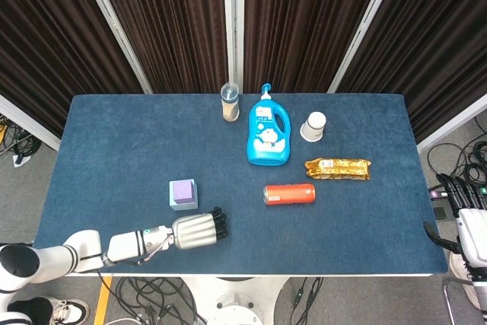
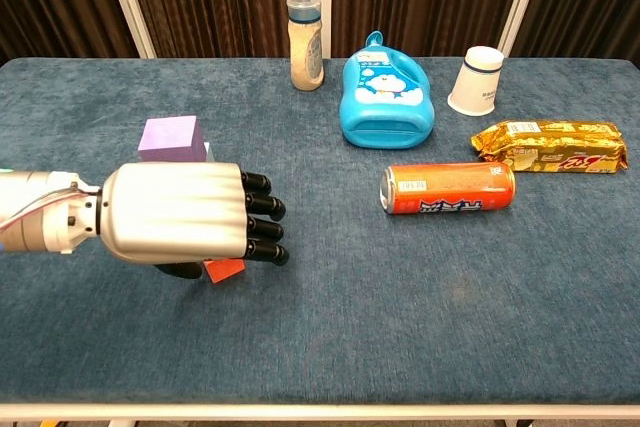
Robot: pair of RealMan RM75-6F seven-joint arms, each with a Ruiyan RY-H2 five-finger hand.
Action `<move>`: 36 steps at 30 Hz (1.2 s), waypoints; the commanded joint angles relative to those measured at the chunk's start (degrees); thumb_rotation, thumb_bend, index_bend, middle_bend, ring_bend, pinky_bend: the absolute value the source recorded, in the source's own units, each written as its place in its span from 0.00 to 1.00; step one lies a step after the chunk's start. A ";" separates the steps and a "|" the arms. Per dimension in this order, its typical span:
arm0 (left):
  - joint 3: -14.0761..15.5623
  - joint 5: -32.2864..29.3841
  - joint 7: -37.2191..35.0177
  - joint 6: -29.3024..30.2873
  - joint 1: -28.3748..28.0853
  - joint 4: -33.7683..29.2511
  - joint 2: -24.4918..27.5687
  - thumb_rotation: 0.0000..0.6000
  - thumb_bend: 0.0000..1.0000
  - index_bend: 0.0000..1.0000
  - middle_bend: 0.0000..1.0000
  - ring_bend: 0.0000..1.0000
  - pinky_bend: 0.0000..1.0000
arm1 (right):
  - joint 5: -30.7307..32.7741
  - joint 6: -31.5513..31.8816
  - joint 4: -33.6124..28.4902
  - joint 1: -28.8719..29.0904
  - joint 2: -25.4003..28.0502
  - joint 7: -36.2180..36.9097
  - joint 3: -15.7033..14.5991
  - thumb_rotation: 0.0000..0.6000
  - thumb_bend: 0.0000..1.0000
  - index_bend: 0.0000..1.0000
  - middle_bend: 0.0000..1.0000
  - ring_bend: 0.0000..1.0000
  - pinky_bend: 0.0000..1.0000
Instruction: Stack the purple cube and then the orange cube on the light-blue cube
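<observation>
Fingers [image 2: 262,217] first: dark tips on the left hand [image 2: 180,213] lie close together and point to the right, palm down, low over the blue table [image 1: 114,135]. Under that palm an orange cube [image 2: 224,269] peeks out, only a corner of it visible in the chest view, and whether the hand actually grips it I cannot tell (the silver back of the hand covers the rest). From overhead the same hand [image 1: 196,231] sits near the front edge, and the orange cube is hidden entirely.

Just behind the hand stands the purple cube [image 1: 183,192], sitting on top of the light-blue cube [image 1: 183,205], whose pale sides show around and below it. In the chest view the purple cube [image 2: 172,138] rises just above the knuckles, with a pale sliver of the light-blue cube [image 2: 208,152] at its right side.

Further out, a red can [image 1: 289,194] lies on its side mid-table, a gold snack bar [image 1: 338,167] beyond it to the right. At the back: a blue detergent bottle [image 1: 268,136] lying flat, a small capped bottle [image 1: 230,102] upright, a white paper cup [image 1: 313,126] standing upside down.

Over at the far right edge, off the table, the right hand [image 1: 466,211] hangs with dark fingers spread and nothing in it.
</observation>
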 commanded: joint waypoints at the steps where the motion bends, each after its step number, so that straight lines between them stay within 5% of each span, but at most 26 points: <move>1: 0.32 -0.06 -0.04 0.23 0.21 0.39 -0.34 1.00 0.20 0.38 0.51 0.32 0.37 | 0.03 -0.05 -0.04 0.01 0.00 -0.04 -0.01 1.00 0.23 0.04 0.08 0.00 0.00; 36: 2.47 -0.73 1.87 2.70 2.54 -0.95 0.45 1.00 0.28 0.45 0.61 0.37 0.42 | 0.66 -0.87 -0.68 0.23 0.44 -0.33 -0.04 1.00 0.23 0.04 0.08 0.00 0.00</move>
